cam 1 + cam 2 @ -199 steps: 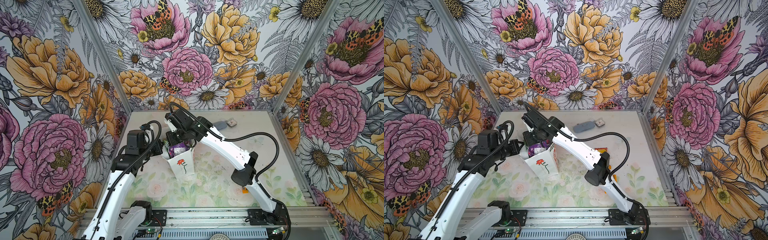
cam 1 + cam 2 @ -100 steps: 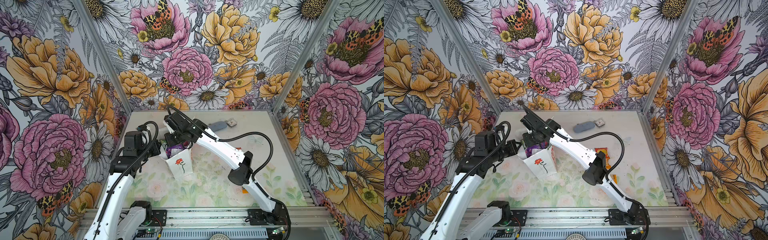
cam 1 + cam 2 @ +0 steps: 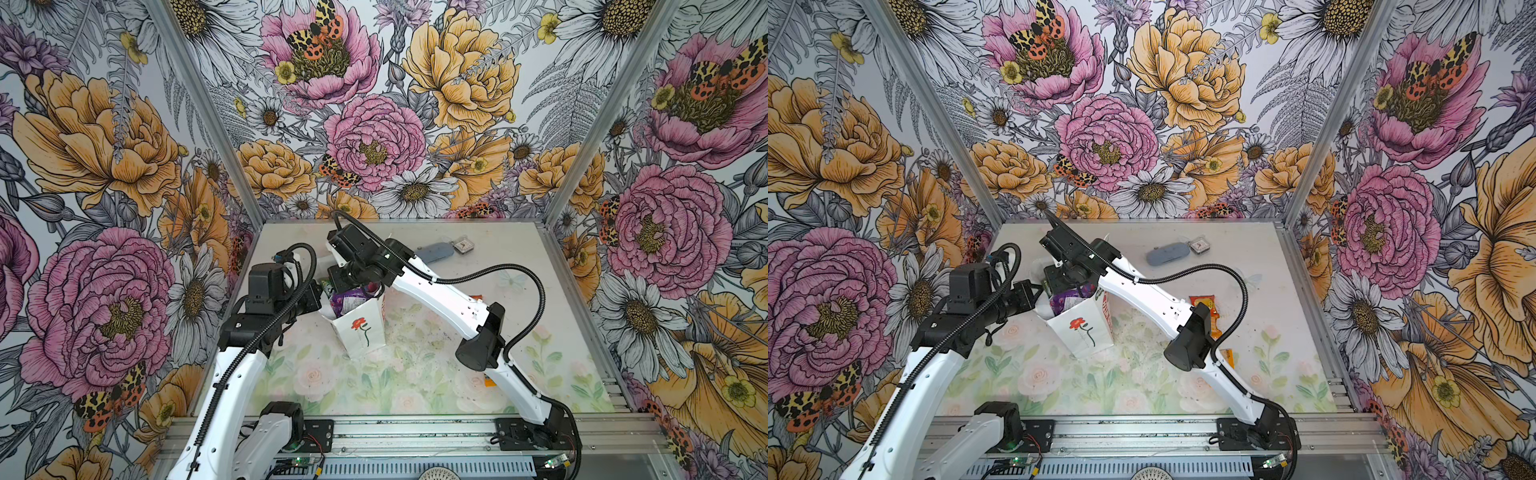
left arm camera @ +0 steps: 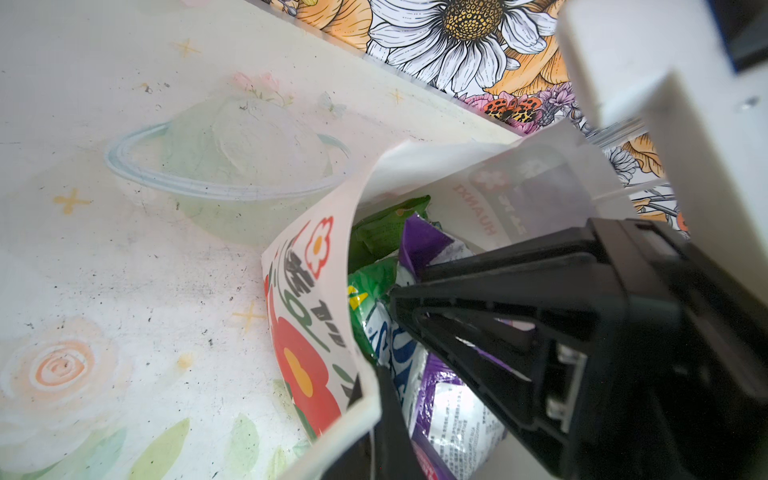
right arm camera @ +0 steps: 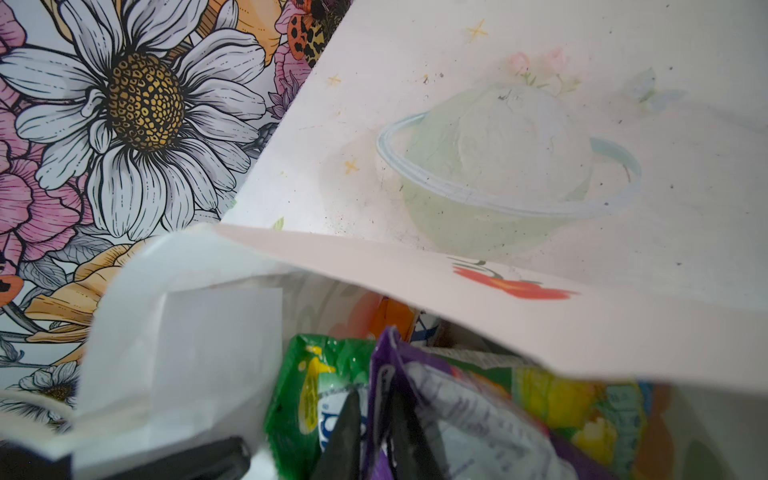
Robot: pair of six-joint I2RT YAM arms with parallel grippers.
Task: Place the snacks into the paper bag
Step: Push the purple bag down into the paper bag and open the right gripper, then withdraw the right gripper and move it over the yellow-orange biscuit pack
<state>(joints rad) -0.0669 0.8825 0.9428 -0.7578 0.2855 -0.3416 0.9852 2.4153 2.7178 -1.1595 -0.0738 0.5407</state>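
Observation:
The white paper bag (image 3: 362, 332) (image 3: 1084, 334) with a drawn red rose stands left of the table's middle. My left gripper (image 3: 318, 297) (image 4: 372, 399) is shut on its rim (image 4: 365, 409) and holds the mouth wide. My right gripper (image 3: 353, 286) (image 5: 374, 399) reaches into that mouth, jaws a little open. The edge of the purple pouch (image 5: 457, 415) (image 4: 440, 386) (image 3: 1068, 300) lies between its fingers. A green packet (image 5: 299, 395) (image 4: 370, 282) lies beside the pouch inside the bag. In a top view a red-yellow packet (image 3: 1203, 302) lies on the table, partly under my right arm.
A grey-blue oblong case (image 3: 434, 252) (image 3: 1165, 253) and a small square tag (image 3: 463, 246) (image 3: 1200, 245) lie near the back wall. An orange scrap (image 3: 1227, 357) shows by my right elbow. Flowered walls close three sides. A metal rail (image 3: 415, 432) runs along the front.
My right arm's elbow has swung left and its gripper has sunk further into the bag's mouth with the purple pouch. Its jaws have parted a little. The left arm holds still.

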